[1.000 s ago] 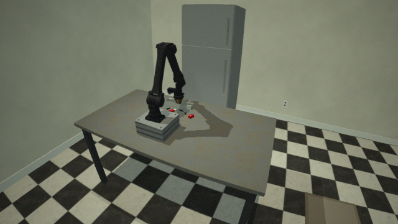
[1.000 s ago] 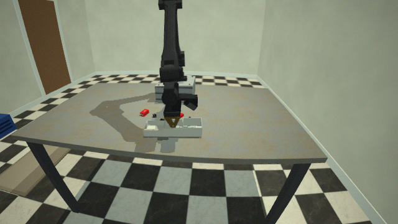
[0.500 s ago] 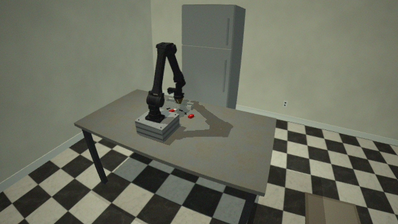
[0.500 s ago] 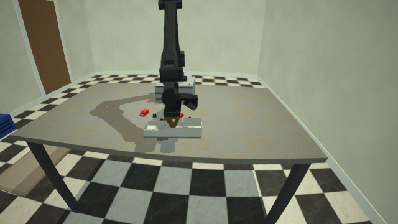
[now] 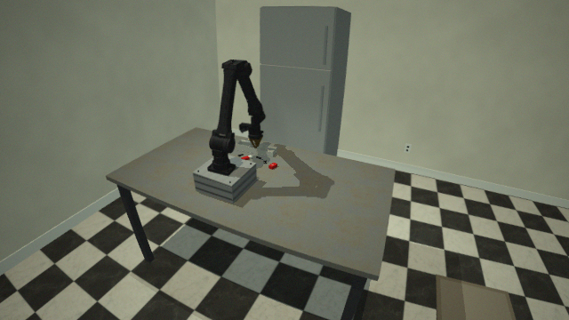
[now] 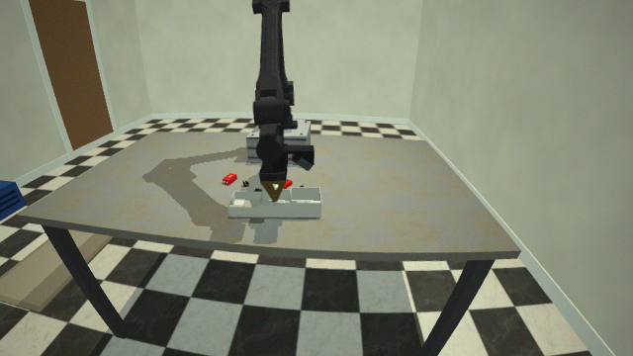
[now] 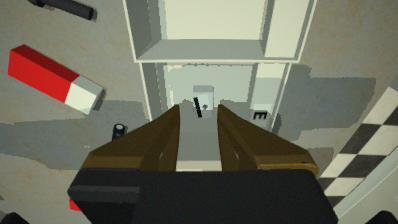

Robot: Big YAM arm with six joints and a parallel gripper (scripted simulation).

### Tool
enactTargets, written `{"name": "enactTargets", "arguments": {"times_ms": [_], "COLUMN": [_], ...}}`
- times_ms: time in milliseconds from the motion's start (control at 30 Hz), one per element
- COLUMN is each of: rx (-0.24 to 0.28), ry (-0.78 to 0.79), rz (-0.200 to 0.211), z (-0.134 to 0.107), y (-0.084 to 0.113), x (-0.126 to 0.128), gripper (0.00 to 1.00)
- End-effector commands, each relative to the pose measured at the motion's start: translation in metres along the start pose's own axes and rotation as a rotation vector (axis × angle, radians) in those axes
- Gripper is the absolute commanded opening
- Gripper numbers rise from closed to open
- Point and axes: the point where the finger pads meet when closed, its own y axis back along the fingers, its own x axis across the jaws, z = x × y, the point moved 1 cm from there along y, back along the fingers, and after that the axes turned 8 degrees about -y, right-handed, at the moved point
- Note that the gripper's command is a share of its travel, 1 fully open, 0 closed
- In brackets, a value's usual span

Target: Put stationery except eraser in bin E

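My gripper [image 7: 198, 112] hangs over the middle bin [image 7: 210, 95] of a row of grey bins; an E label [image 7: 259, 115] marks its rim. The fingers stand apart with nothing between them. A small grey piece with a black stripe [image 7: 202, 98] lies on the bin floor below the fingertips. In the top and exterior views the gripper [image 6: 273, 190] points down into the bin row [image 6: 275, 203]. A red and white block, a black pen-like stick [image 7: 65, 7] and a small black cylinder [image 7: 118, 131] lie on the table left of the bins.
Another bin [image 7: 215, 25] adjoins bin E farther on. A red item [image 6: 229, 178] lies on the table away from the bins, and another red item [image 5: 245, 157] lies near the arm's base [image 5: 225, 178]. The table edge is close beside the bins.
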Motion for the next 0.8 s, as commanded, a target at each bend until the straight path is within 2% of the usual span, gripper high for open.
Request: {"name": "enactTargets", "arguments": {"times_ms": [0, 300, 367, 433, 533, 633, 667, 767], "rx": [-0.016, -0.016, -0.018, -0.018, -0.018, -0.015, -0.01, -0.007], "ry": [0.0, 0.0, 0.0, 0.0, -0.002, -0.006, -0.001, -0.002], "rz": [-0.054, -0.058, -0.063, -0.063, -0.064, -0.049, -0.034, -0.005], "z": [0.004, 0.006, 0.008, 0.008, 0.009, 0.005, 0.003, 0.006], "y": [0.027, 0.038, 0.05, 0.05, 0.062, 0.059, 0.048, 0.041], "x": [-0.022, -0.024, -0.025, -0.025, -0.025, -0.018, -0.015, -0.01], "gripper": [0.28, 0.28, 0.28, 0.28, 0.28, 0.28, 0.28, 0.28]}}
